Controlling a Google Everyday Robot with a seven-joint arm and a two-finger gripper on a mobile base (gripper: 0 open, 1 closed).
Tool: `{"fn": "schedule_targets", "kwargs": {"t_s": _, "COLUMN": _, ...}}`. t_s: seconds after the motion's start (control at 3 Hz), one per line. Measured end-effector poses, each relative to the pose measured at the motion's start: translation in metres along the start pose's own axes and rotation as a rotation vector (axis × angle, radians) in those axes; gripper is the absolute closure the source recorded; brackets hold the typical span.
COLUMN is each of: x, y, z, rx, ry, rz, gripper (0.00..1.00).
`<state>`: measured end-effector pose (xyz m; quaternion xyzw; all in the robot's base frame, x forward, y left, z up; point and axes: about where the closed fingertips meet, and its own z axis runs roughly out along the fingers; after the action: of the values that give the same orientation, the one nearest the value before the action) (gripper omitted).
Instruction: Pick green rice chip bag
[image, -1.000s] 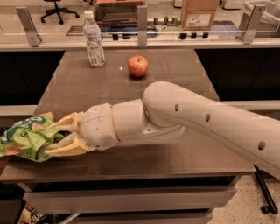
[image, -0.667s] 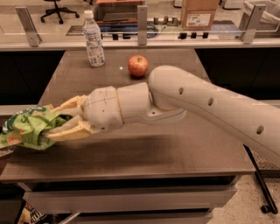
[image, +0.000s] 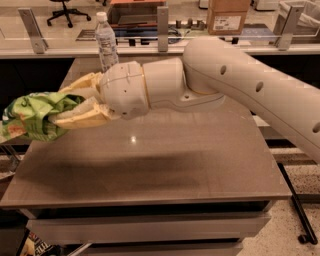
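The green rice chip bag (image: 30, 117) hangs in the air over the left edge of the desk (image: 175, 165). It is clamped between the two tan fingers of the tool (image: 64, 104), which points left above that edge. Behind the wrist a capped clear water bottle (image: 106, 41) stands on the desk; its fill cannot be told. A shut cardboard box (image: 227, 15) sits on the counter beyond, with an office chair (image: 65, 6) farther back. Compared with a second ago, bag and arm are higher, and the apple is hidden behind the arm.
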<state>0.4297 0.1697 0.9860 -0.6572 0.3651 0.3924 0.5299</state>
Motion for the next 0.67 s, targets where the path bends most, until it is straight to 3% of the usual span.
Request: {"fn": "schedule_targets", "kwargs": {"t_s": 0.67, "x": -0.050, "y": -0.021, "z": -0.036, "rx": 0.058, "ry": 0.013, "rz": -0.095, "gripper": 1.00}}
